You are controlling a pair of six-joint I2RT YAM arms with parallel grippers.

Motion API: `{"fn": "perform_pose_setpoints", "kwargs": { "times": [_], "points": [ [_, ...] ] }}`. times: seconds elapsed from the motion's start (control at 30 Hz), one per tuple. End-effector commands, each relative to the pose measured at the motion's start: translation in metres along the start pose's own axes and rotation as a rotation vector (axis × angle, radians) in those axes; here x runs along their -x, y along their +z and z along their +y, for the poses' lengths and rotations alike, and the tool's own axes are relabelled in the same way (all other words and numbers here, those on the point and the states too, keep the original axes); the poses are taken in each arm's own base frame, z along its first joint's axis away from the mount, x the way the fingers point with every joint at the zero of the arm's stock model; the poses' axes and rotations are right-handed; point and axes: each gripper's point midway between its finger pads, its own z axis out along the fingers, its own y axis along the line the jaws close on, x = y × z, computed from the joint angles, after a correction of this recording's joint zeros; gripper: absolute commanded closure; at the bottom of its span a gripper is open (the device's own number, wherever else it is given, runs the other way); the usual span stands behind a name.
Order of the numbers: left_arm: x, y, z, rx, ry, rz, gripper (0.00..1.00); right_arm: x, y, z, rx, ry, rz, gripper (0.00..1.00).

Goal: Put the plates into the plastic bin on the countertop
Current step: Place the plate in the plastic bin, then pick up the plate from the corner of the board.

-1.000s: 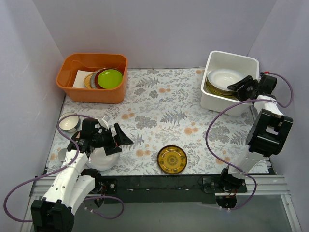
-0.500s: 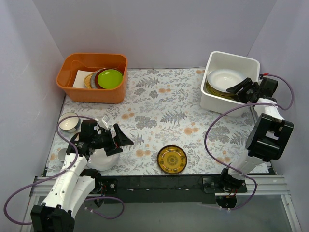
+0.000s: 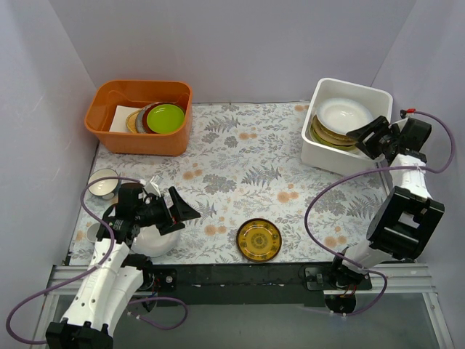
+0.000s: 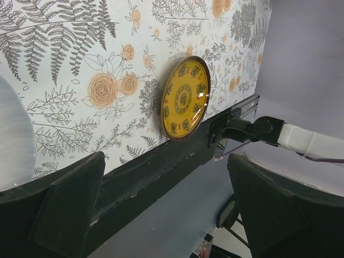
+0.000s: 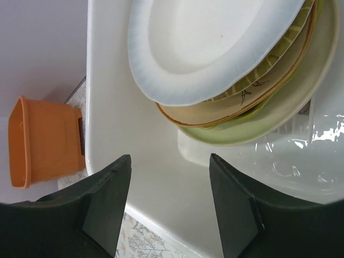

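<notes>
A stack of plates (image 3: 340, 120) sits inside the plastic bin (image 3: 328, 155) at the far right corner of the tabletop (image 3: 240, 160). A plain white one (image 5: 209, 43) lies on top. In the right wrist view only the rims of the plates beneath it show: a yellow woven-look edge, a tan one with dark line marks, and a lime-green plate (image 5: 258, 123) at the bottom. How many lie in between cannot be counted.

Two plates lie outside the bin. An amber patterned plate (image 3: 259, 239) lies flat near the front edge of the tabletop, about midway across. A second white plate (image 3: 149, 246) lies at the front left, largely covered by the left wrist and cut off at the frame edge in the left wrist view (image 4: 11, 145).

The right arm rises from its base, bends at the right, and reaches back. The right tool (image 3: 361, 137) hovers over the bin's near right rim with its fingers apart and nothing between them. The left arm leans forward over the second white plate. The left tool (image 3: 185, 217) points right along the tabletop towards the amber plate, its fingers spread and empty.

At the far left stands an orange tub (image 3: 138, 137) holding stacked plates with a lime-green top (image 3: 166, 118). A small dark-rimmed bowl (image 3: 104, 182) sits behind the left arm.
</notes>
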Motion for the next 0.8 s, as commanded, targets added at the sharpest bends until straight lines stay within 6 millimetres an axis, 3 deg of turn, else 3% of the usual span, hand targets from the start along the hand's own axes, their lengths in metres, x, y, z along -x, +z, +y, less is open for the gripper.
{"fn": "perform_pose_setpoints", "kwargs": {
  "times": [0.0,0.2,0.4,0.6,0.77],
  "points": [
    [-0.004,-0.003,-0.004,-0.025,-0.016,0.007,0.02,-0.035,-0.02,-0.01,-0.022,0.081,0.097,0.32],
    [-0.005,-0.006,-0.008,-0.031,-0.012,0.004,0.02,-0.046,-0.031,0.0,0.017,0.065,0.106,0.32],
    [-0.005,-0.009,-0.011,-0.035,-0.013,-0.002,0.02,-0.048,-0.053,0.025,0.073,0.021,0.08,0.32],
    [-0.004,-0.013,-0.015,-0.035,-0.007,-0.012,0.02,-0.057,-0.075,0.053,0.132,-0.03,0.059,0.33],
    [-0.003,-0.015,-0.016,-0.024,-0.008,-0.019,0.02,-0.067,-0.09,0.09,0.187,-0.126,0.073,0.33]
  ]
}}
